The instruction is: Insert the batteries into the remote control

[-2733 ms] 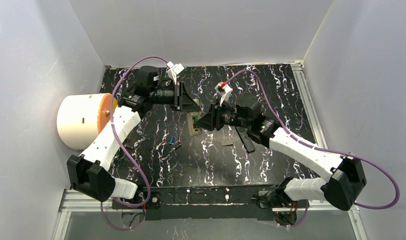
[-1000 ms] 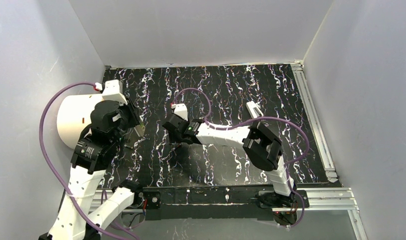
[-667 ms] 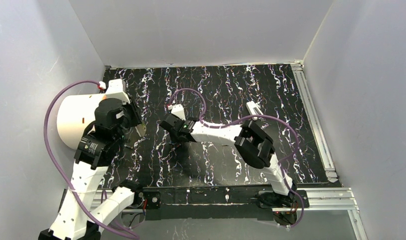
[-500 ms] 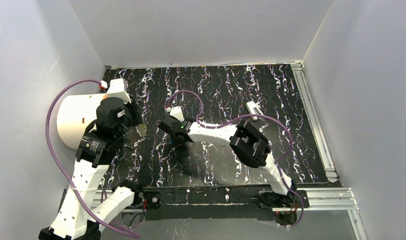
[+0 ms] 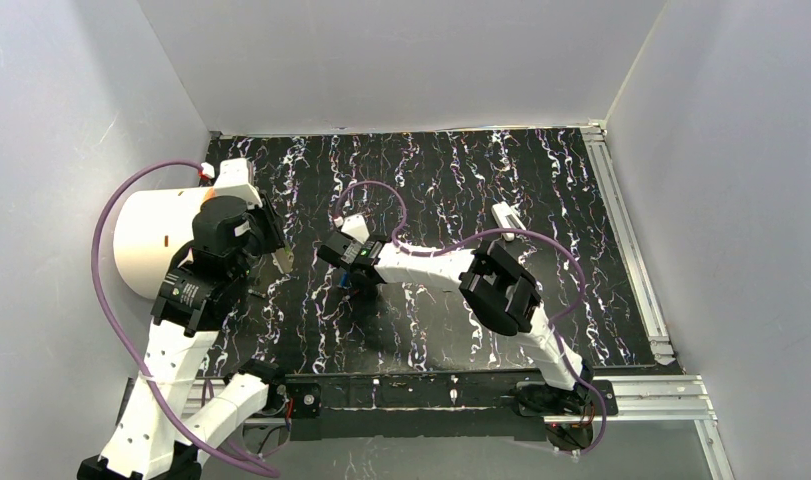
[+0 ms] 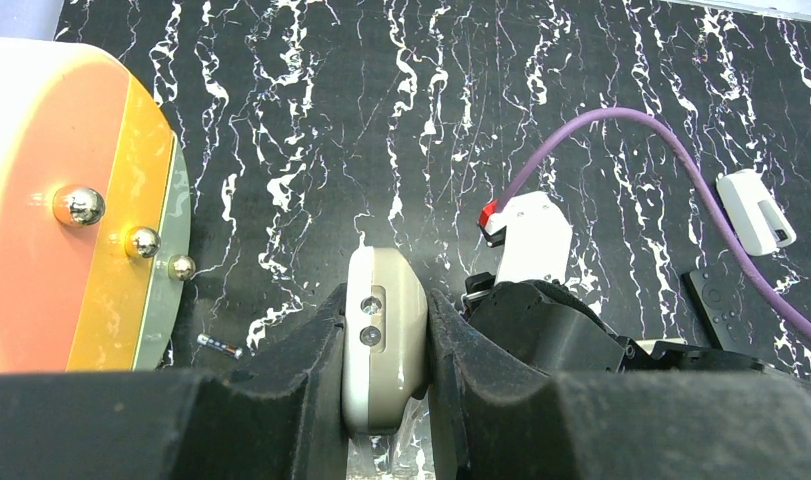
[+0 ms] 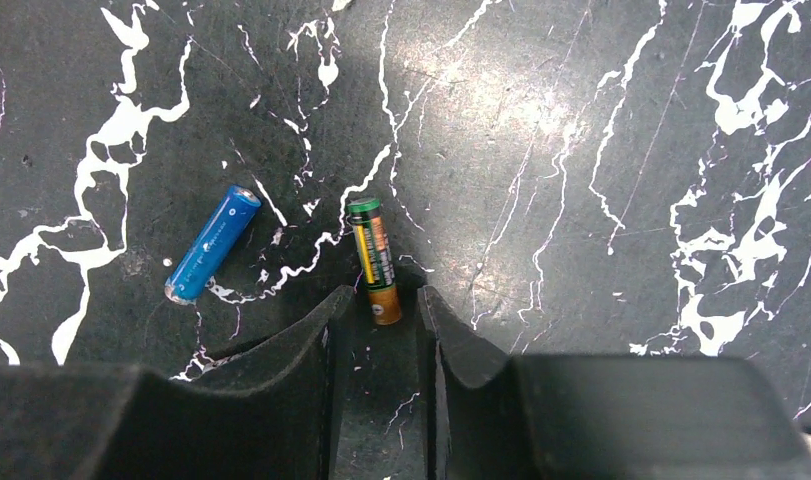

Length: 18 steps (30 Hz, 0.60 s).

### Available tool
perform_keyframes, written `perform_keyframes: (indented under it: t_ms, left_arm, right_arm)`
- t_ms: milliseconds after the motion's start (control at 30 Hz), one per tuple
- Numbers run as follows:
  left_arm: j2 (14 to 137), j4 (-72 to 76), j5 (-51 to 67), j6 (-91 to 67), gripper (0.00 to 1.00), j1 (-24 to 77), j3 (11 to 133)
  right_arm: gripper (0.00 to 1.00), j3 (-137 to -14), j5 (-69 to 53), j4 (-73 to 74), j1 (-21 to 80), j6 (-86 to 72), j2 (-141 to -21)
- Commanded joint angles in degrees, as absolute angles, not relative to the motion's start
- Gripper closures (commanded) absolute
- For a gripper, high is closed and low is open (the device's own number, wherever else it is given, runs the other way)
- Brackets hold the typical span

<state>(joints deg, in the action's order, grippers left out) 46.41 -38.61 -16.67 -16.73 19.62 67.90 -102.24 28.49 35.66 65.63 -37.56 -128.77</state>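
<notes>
Straddling the orange end of a slim green-and-orange battery, the right gripper stands narrow. Its black fingers sit close on either side, with a sliver of tabletop showing between each finger and the cell, so nothing is pinched. That battery lies flat on the black, white-veined, marble-look tabletop, well apart from the big white drum with an orange face and out past the left gripper. A short, thin blue battery lies on the same stretch, likewise well clear of the drum. The left gripper is much nearer the drum and is clamped on a pale beige, round-ended plastic remote control. A tiny dark battery lies just beside the drum's orange face. A small white two-pronged piece lies far from the drum.
</notes>
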Motion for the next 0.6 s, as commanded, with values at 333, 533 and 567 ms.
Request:
perform_keyframes:
  t_ms: [333, 533, 567]
  left_arm:
    - [46.17, -37.63, -18.11, -16.71, 1.0, 19.52, 67.69]
    - [46.54, -37.25, -17.98, -16.72, 1.0, 19.54, 67.36]
    - [46.57, -37.24, -17.95, -16.72, 1.0, 19.56, 67.41]
  right_arm:
    - [0.64, -100.2, 21.88, 33.33, 61.02, -28.87, -129.95]
    - [0.67, -101.56, 19.1, 34.87, 60.97, -25.0, -130.87]
    - [0.67, -101.74, 18.5, 35.23, 60.96, -24.42, -131.06]
